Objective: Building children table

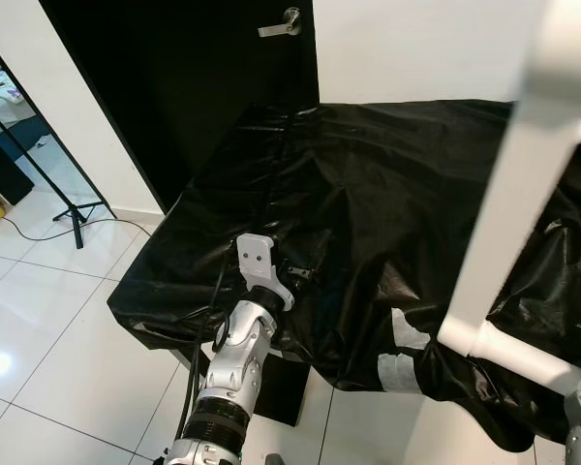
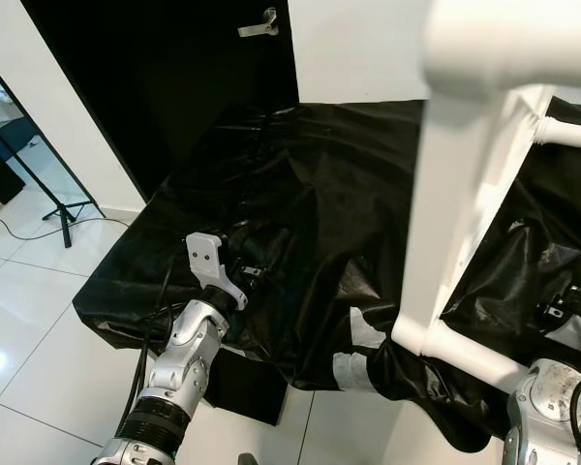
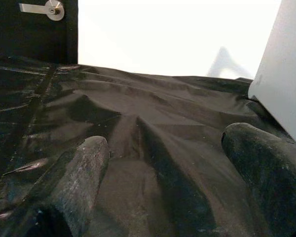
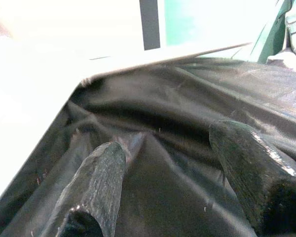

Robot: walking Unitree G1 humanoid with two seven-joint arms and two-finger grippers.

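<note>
Both your left gripper (image 3: pixel 158 182) and right gripper (image 4: pixel 172 182) are hovering open over the bench's black sheet (image 1: pixel 387 194); the white frame (image 2: pixel 465 213) is standing unheld on the sheet.

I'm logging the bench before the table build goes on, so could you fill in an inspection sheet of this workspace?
Surface: table draped in wrinkled black plastic sheet; grey tape patches on its front edge.
Job's things: white table frame stands close to the camera on the robot's right, its lower rail resting on the sheet.
Clutter: nothing seen.
Grippers: left gripper open, fingers apart over the sheet, holding nothing; right gripper open over the sheet beside the frame.
Cables: black cable along the left arm; thin cord on the floor.
Surroundings: black door with silver handle, white wall, white tiled floor, black stand.
</note>
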